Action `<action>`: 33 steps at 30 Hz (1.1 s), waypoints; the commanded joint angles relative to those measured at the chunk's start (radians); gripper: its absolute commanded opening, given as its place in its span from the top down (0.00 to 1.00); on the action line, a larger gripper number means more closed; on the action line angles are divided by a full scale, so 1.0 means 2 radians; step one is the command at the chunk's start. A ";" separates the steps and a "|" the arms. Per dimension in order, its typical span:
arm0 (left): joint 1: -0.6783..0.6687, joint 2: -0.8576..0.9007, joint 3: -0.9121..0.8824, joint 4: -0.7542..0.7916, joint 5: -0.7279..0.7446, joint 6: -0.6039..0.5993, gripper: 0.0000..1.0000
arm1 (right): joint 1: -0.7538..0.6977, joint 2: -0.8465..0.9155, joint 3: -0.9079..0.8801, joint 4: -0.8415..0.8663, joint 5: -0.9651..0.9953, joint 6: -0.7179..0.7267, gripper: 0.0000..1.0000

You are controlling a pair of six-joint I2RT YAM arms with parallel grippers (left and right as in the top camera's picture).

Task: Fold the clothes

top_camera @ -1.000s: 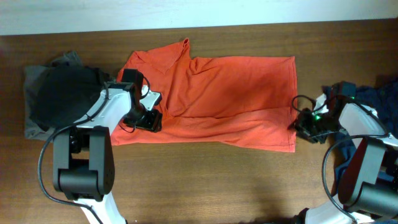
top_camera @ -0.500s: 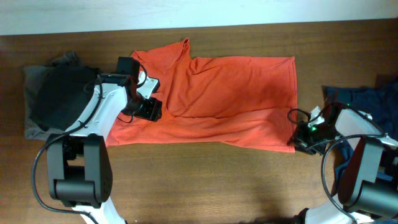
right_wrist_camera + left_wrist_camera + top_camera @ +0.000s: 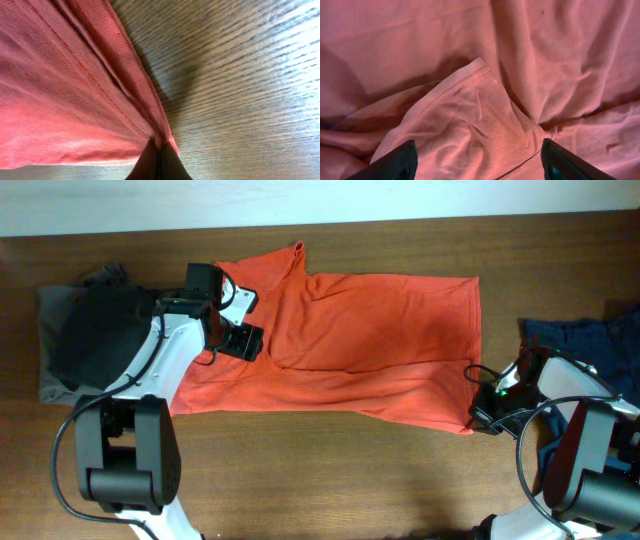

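The orange-red T-shirt (image 3: 370, 340) lies spread across the table middle, its sleeve folded over at the left. My left gripper (image 3: 243, 340) hovers open over that sleeve; in the left wrist view the sleeve's hemmed corner (image 3: 470, 75) lies between and ahead of the two dark fingertips (image 3: 395, 162). My right gripper (image 3: 482, 412) is shut on the shirt's lower right hem corner; the right wrist view shows the bunched hem (image 3: 150, 125) pinched in the closed jaws over bare wood. A black garment (image 3: 95, 330) on a grey one (image 3: 55, 385) sits at the left. A navy garment (image 3: 590, 340) lies at the right.
The brown wooden table (image 3: 330, 470) runs bare along its front edge. A pale wall strip (image 3: 320, 200) borders the far side. The arm bases (image 3: 125, 450) stand at the front left and front right (image 3: 590, 470).
My left gripper has moved up and back over the sleeve. My right gripper has moved toward the front and shut on the hem corner.
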 commanded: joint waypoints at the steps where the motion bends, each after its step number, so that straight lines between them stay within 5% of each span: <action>1: -0.006 0.002 0.007 0.002 0.002 0.087 0.21 | 0.001 -0.003 -0.004 -0.002 0.022 0.008 0.96; 8: -0.009 0.028 0.007 0.024 -0.067 0.089 0.22 | 0.001 -0.003 -0.004 0.000 0.021 0.008 0.96; 15: -0.010 0.067 0.007 0.069 -0.061 0.088 0.22 | 0.001 -0.003 -0.004 0.000 0.021 0.008 0.96; 18: -0.010 0.075 0.007 0.080 -0.060 0.088 0.39 | 0.001 -0.003 -0.004 0.000 0.021 0.008 0.96; 24: -0.008 0.076 0.007 0.083 -0.076 0.064 1.00 | 0.001 -0.003 -0.004 0.000 0.033 0.008 0.96; 33: 0.031 0.076 0.017 0.081 -0.110 -0.016 1.00 | 0.001 -0.003 -0.004 -0.016 0.075 0.009 0.96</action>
